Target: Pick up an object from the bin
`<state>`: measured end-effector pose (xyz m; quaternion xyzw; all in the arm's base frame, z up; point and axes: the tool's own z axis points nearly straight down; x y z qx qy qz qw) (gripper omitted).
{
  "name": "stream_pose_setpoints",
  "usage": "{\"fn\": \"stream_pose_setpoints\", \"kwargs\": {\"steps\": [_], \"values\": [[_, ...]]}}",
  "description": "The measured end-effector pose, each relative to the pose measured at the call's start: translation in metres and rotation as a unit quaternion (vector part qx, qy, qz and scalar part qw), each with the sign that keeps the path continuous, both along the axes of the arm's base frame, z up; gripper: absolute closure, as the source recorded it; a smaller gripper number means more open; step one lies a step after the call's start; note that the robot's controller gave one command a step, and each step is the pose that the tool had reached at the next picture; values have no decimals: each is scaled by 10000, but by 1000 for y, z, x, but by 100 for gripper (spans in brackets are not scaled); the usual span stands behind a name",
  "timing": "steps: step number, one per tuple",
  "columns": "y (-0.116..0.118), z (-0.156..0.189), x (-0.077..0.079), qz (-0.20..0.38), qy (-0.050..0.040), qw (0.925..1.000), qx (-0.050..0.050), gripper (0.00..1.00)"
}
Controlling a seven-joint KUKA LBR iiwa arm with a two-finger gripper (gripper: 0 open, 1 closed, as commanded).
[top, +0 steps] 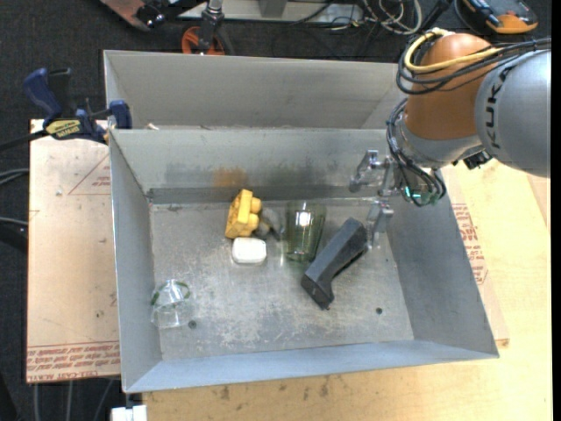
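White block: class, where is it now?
In the camera view, the white block lies left of centre in the bin, just below the yellow toy, left of the green glass.

Clear glass front-left; glass (303,231), dark block (334,259) mid-bin.

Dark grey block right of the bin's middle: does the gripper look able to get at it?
Probably yes. The gripper hangs by the upper end of the dark grey block, and nothing lies on it. The green glass close beside it might crowd a grasp.
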<state>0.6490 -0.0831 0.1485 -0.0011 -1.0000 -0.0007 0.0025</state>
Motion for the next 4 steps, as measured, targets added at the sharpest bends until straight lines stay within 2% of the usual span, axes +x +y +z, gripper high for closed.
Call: {"fn": "stream_pose_setpoints", "kwargs": {"steps": [1,2,4], "values": [[0,4,2,7,-33,10000,-6,0],[7,-59,-33,1163,-132,9931,-55,100],[8,-57,-32,1165,-113,9931,-41,100]]}}
